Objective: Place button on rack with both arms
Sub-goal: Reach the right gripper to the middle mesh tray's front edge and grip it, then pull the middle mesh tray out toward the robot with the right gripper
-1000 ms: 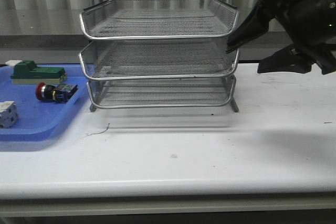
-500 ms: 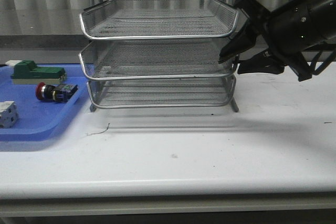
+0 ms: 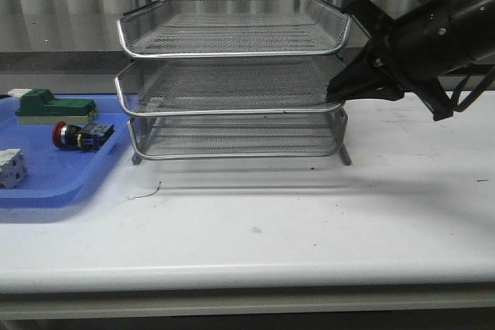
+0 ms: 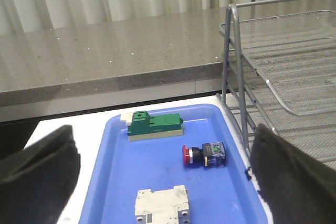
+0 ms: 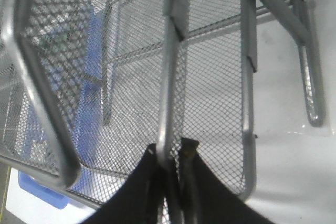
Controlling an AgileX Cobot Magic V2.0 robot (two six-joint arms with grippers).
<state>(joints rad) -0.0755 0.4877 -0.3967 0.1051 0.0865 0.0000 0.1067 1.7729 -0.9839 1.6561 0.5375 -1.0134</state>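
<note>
Blue tray with the button left, silver rack gripped at right.

Your left end effector (image 4: pixel 163 182) hangs wide open and empty above the blue tray (image 4: pixel 110 182); the button (image 3: pixel 81 135) lies on its side just ahead of its fingers, between a green block (image 4: pixel 154 125) and a white block (image 4: pixel 161 208). Your right end effector (image 5: pixel 170 156) is pinched tight on the rim of the rack's (image 3: pixel 232 75) middle tier, at the rack's right side, well apart from the button.
</note>
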